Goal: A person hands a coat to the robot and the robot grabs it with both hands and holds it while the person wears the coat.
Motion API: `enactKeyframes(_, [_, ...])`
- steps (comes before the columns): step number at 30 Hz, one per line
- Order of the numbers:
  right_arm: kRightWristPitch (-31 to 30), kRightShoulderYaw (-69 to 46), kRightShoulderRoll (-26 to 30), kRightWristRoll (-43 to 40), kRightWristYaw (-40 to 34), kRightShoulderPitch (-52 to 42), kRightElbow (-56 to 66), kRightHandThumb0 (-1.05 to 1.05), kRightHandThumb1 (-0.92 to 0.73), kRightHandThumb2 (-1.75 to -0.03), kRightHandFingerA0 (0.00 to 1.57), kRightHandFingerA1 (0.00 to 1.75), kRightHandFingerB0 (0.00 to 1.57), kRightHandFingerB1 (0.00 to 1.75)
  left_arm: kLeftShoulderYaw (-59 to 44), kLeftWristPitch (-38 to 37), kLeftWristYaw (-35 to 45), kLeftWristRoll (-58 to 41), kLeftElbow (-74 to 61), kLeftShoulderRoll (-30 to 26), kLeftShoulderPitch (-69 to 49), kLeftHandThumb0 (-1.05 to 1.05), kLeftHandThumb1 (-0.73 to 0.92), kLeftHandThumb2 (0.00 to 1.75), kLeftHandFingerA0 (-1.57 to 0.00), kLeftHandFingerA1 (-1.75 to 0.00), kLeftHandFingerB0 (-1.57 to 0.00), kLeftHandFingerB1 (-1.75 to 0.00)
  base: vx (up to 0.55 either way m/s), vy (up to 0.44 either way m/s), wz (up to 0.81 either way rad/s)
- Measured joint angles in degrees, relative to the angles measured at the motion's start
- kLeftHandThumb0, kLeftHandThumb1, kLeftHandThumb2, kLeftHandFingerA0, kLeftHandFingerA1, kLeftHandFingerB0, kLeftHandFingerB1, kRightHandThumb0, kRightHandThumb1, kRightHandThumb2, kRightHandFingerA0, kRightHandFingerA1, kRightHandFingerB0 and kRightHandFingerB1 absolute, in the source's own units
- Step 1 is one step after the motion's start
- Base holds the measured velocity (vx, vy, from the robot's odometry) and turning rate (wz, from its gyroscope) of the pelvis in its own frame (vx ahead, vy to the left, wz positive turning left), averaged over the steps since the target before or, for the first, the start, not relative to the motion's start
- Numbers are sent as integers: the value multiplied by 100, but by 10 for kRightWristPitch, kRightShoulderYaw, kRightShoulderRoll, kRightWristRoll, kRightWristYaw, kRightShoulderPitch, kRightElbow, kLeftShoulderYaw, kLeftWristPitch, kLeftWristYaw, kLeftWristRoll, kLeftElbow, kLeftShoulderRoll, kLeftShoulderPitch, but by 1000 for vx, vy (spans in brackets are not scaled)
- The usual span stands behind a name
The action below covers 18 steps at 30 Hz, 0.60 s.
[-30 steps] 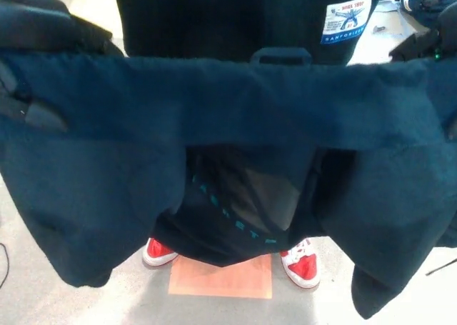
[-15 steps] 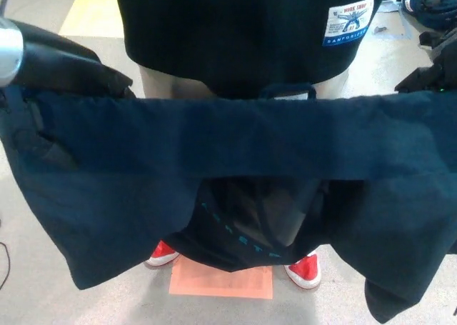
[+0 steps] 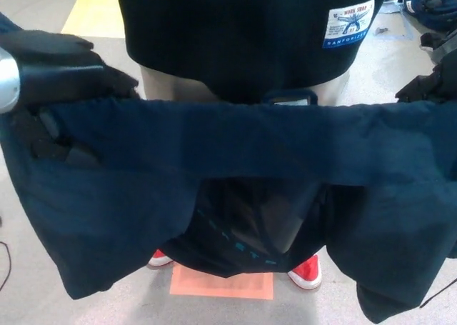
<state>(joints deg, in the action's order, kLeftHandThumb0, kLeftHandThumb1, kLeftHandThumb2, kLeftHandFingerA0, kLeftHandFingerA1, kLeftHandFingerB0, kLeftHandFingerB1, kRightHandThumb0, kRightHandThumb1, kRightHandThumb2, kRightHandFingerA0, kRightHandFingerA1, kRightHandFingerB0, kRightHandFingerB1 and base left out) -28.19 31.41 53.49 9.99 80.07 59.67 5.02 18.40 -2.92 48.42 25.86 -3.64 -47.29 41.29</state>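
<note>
At nine to ten o'clock the left hand (image 3: pixel 68 71) has its black fingers closed over the coat (image 3: pixel 235 143) at its upper corner. The dark navy coat stretches flat across the middle from nine to three o'clock, its sides hanging toward seven and five, a hanging loop (image 3: pixel 289 95) at its top edge. Behind it at twelve stands a person (image 3: pixel 243 32) in a black top with a white patch (image 3: pixel 348 23); red shoes (image 3: pixel 307 271) show at six. At three o'clock the right hand (image 3: pixel 432 86) meets the coat's far corner; how its fingers sit I cannot tell.
</note>
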Motion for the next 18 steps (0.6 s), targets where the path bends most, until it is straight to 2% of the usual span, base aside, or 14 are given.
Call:
enactKeyframes(2, [-2, -5, -1, 5, -2, -5, 0, -85, -67, -61, 23, 36, 17, 28, -10, 2, -8, 0, -11, 12, -4, -92, 56, 94, -19, -42, -8, -30, 0, 0, 0])
enactKeyframes(3, [-3, -7, -2, 7, -3, -7, 0, -86, -54, -86, 20, 46, 12, 37, -13, 4, -10, 1, -17, 18, -6, -40, 23, 92, -1, -47, 0, -48, 0, 0, 0])
enactKeyframes(5, [-4, -9, -3, 9, -5, -9, 0, -86, -54, -87, 21, 47, 12, 37, -15, 6, -13, 1, -25, 26, -8, -40, 22, 92, -1, -48, 0, -48, 0, 0, 0])
enactKeyframes(6, [-4, -11, -5, 10, -6, -11, 1, -87, -54, -88, 21, 47, 11, 37, -16, 8, -15, 1, -31, 32, -11, -94, 55, 93, -10, -40, -6, -31, 0, 0, 0])
enactKeyframes(7, [-4, -13, -7, 11, -8, -14, 1, -87, -54, -87, 21, 47, 11, 37, -17, 9, -16, 1, -35, 37, -14, -89, 55, 98, -14, -44, -2, -29, 0, 0, 0])
enactKeyframes(10, [-4, -18, -11, 15, -13, -21, 2, -86, -54, -87, 22, 47, 11, 37, -16, 22, -16, 3, -56, 55, -20, -92, 57, 99, -17, -44, -2, -29, 0, 0, 0])
enactKeyframes(11, [-4, -21, -13, 16, -15, -25, 1, -87, -54, -88, 24, 48, 12, 38, -16, 29, -15, 5, -63, 60, -21, -102, 61, 72, -17, -35, -9, -26, 0, 0, 0])
enactKeyframes(12, [-4, -22, -14, 18, -16, -26, 1, -87, -54, -88, 24, 48, 12, 38, -15, 33, -14, 6, -68, 64, -21, -102, 61, 72, -17, -35, -9, -26, 0, 0, 0])
enactKeyframes(13, [-4, -23, -14, 19, -17, -29, 2, -89, -54, -89, 26, 48, 14, 38, -14, 37, -13, 7, -71, 67, -21, -97, 57, 92, -19, -41, -9, -34, 0, 0, 0])
enactKeyframes(14, [-3, -25, -14, 20, -18, -32, 2, -90, -55, -89, 29, 48, 19, 39, -12, 40, -13, 9, -74, 70, -21, -95, 56, 94, -28, -44, -12, -35, 0, 0, 0])
enactKeyframes(15, [-3, -27, -14, 21, -19, -34, 3, -90, -55, -89, 29, 48, 19, 39, -10, 43, -13, 10, -75, 72, -21, -95, 56, 94, -28, -44, -12, -35, 0, 0, 0])
enactKeyframes(16, [0, -32, -13, 24, -24, -44, 7, -89, -54, -89, 32, 48, 22, 40, -4, 46, -13, 13, -74, 78, -20, -97, 70, 62, -47, -40, -21, -28, 0, 0, 0])
enactKeyframes(17, [4, -38, -13, 27, -29, -54, 12, -89, -54, -89, 32, 48, 22, 40, 3, 48, -13, 17, -73, 83, -20, -97, 70, 62, -47, -40, -21, -28, 0, 0, 0])
enactKeyframes(18, [8, -44, -12, 30, -34, -63, 16, -91, -66, -66, 37, 38, 29, 33, 8, 49, -14, 21, -73, 87, -20, -97, 71, 63, -51, -41, -30, -30, 0, 0, 0])
